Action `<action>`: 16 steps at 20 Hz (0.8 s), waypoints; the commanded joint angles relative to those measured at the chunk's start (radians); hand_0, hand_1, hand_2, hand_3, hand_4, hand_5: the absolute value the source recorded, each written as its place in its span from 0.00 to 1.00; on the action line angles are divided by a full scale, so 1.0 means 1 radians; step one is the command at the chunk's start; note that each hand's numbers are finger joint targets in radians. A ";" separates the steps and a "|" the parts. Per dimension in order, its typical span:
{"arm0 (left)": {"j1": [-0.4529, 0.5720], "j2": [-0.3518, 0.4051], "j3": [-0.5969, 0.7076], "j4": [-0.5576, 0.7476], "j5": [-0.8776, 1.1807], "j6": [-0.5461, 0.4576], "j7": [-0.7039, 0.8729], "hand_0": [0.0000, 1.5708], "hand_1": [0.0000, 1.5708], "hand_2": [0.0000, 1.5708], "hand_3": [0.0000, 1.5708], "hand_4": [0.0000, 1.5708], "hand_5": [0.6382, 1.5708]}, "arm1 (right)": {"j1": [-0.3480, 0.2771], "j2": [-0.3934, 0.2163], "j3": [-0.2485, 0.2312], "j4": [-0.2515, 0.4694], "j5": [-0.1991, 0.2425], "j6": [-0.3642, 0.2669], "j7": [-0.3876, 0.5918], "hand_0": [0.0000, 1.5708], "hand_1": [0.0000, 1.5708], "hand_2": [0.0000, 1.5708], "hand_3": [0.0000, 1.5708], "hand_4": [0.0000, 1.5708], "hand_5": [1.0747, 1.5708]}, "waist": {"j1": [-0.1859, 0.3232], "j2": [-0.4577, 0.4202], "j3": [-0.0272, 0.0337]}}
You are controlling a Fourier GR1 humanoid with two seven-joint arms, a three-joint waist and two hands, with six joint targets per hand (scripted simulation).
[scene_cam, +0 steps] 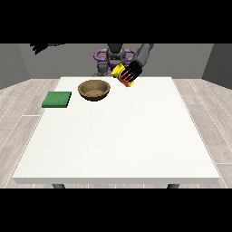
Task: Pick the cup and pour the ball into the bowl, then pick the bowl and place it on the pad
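1. The robot hand at the view's right [132, 72] has its fingers wrapped round the cup [121, 73], which is yellow with some red showing. The cup is held in the air, tilted, to the right of the bowl [94, 89] and a little beyond it, apart from its rim.
2. The ball cannot be made out, so I cannot tell whether it is in the cup or in the bowl. If it is in the cup, the main risk is that the cup's mouth is not above the bowl. A ball tipped out from here would likely land on the bench [118, 136] to the right of the bowl and roll away.
3. A fast tilt could send the ball across the shallow bowl and over its far rim. A slow tip with the mouth low over the bowl's middle would guard against this.
4. Moving the cup toward the bowl too low could knock the rim and shove the bowl, changing where the later grasp must go.
5. The pad [57, 99] lies on the bench to the left of the bowl, near but not touching. The bowl must be carried level, or the ball could spill out.
6. The other robot hand [40, 47], far left of the bowl and raised, is too dark to judge.
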 commanded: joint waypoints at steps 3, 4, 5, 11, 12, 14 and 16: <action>-0.145 -0.024 -0.210 0.117 -0.363 0.047 0.306 0.83 0.83 1.00 1.00 0.71 0.99 | 0.003 0.003 -0.006 0.084 0.005 -0.005 0.011 0.00 0.00 0.00 0.11 0.22 0.99 | 0.041 -0.090 0.0020; -0.131 -0.006 -0.230 0.148 -0.404 0.025 0.333 0.80 0.80 1.00 1.00 0.71 0.99 | 0.006 -0.035 -0.032 0.092 -0.022 0.018 0.040 0.00 0.00 0.00 0.03 0.24 1.00 | 0.039 -0.115 0.0003; -0.169 -0.011 -0.253 0.159 -0.448 -0.003 0.385 0.79 0.79 1.00 1.00 0.69 1.00 | 0.057 0.023 -0.007 0.102 0.009 0.006 -0.021 0.00 0.00 0.00 0.00 0.25 1.00 | 0.049 -0.126 0.0006; -0.209 -0.051 -0.409 0.115 -0.528 -0.091 0.666 0.79 0.79 1.00 1.00 0.69 1.00 | -0.001 0.027 0.019 0.113 0.019 -0.008 0.008 0.00 0.00 0.00 0.00 0.28 1.00 | 0.012 -0.125 -0.0046; -0.209 -0.051 -0.473 0.086 -0.551 -0.100 0.700 0.77 0.77 1.00 1.00 0.68 1.00 | -0.061 -0.036 -0.042 0.175 -0.025 0.020 0.007 0.00 0.00 0.00 0.07 0.27 1.00 | 0.039 -0.091 -0.0041; -0.251 -0.051 -0.456 0.123 -0.608 -0.147 0.726 0.20 0.20 1.00 0.89 0.63 0.99 | -0.027 -0.020 -0.028 0.151 -0.004 0.009 -0.011 0.00 0.00 0.00 0.11 0.28 1.00 | 0.035 -0.097 -0.0044; -0.279 -0.051 -0.444 0.136 -0.639 -0.198 0.722 0.00 0.00 1.00 0.89 0.59 0.99 | -0.016 -0.049 -0.045 0.158 -0.027 0.058 -0.023 0.00 0.00 0.00 0.12 0.28 1.00 | 0.052 -0.088 -0.0045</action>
